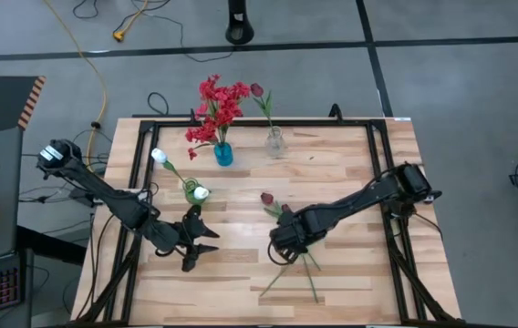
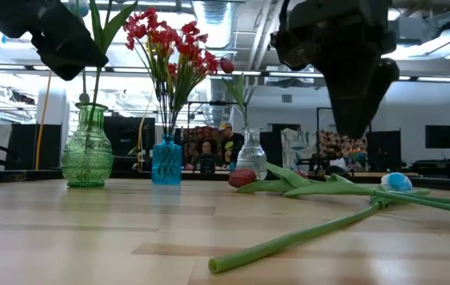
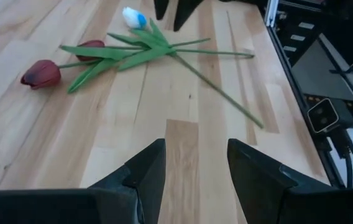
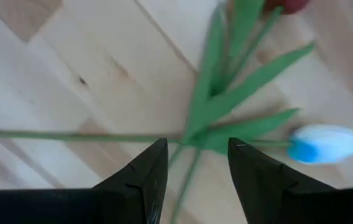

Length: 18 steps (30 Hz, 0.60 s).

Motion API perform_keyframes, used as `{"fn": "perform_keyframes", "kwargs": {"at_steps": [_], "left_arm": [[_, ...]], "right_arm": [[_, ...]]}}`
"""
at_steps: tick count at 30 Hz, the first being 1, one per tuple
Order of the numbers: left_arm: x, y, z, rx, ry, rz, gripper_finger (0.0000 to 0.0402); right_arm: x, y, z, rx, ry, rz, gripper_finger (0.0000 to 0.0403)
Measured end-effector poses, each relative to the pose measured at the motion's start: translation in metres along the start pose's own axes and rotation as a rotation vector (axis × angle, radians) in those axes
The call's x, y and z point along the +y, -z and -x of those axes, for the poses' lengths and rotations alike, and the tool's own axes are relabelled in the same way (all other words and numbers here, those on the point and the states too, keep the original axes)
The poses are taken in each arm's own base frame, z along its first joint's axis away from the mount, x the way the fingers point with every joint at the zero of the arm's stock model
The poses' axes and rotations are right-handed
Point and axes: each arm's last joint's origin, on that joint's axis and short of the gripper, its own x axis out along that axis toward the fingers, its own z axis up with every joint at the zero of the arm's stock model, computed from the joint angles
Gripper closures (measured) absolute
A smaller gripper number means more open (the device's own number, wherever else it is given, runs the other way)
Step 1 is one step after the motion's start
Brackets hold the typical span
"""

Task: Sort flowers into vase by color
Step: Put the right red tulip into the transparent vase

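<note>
**Both grippers spread over the table, loose tulips lying under my right one**

Landmark for all positions: the blue vase (image 1: 223, 154), standing near the far edge of the wooden table (image 1: 350, 273).

1. Left arm. My left gripper (image 1: 201, 248) sits on the near side of the blue vase and slightly to its left, well above bare wood. Its fingers (image 3: 144, 174) stand spread apart, with nothing between them.

2. Green vase (image 1: 192, 191). It stands to the near left of the blue vase, between that vase and my left gripper. It holds two white tulips (image 1: 160, 156).

3. Blue vase contents. The red clustered blossoms (image 1: 216, 107) stand upright in it.

4. Clear vase (image 1: 276, 143). It stands just to the right of the blue vase, apart from it, and holds one dark maroon tulip (image 1: 257, 90).

5. Loose flowers. Near-right of the blue vase, several stems (image 1: 297, 273) lie flat on the wood, crossing one another. Two dark maroon tulips (image 3: 41, 73) lie among them, their heads toward the blue vase. A white tulip with a blue tinge (image 4: 324, 144) lies in the same bundle.

6. Right arm. My right gripper (image 1: 285, 242) hangs directly over this bundle. Its fingers (image 4: 146, 180) are spread, one on each side of a thin green stem (image 4: 71, 134). I cannot tell whether they touch the stem.
</note>
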Motion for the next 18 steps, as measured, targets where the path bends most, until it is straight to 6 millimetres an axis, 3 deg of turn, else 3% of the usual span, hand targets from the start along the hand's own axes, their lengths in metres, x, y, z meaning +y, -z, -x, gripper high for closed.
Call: {"fn": "perform_keyframes", "kwargs": {"at_steps": [7, 18], "left_arm": [[-0.002, -0.002, -0.001, -0.025, 0.014, -0.011, 0.0242], [-0.002, -0.003, -0.001, -0.032, 0.017, -0.018, 0.0242]], "right_arm": [[0.01, 0.015, -0.011, -0.021, -0.053, -0.034, 0.021], [0.006, 0.029, -0.034, -0.022, -0.049, -0.086, 0.021]]}}
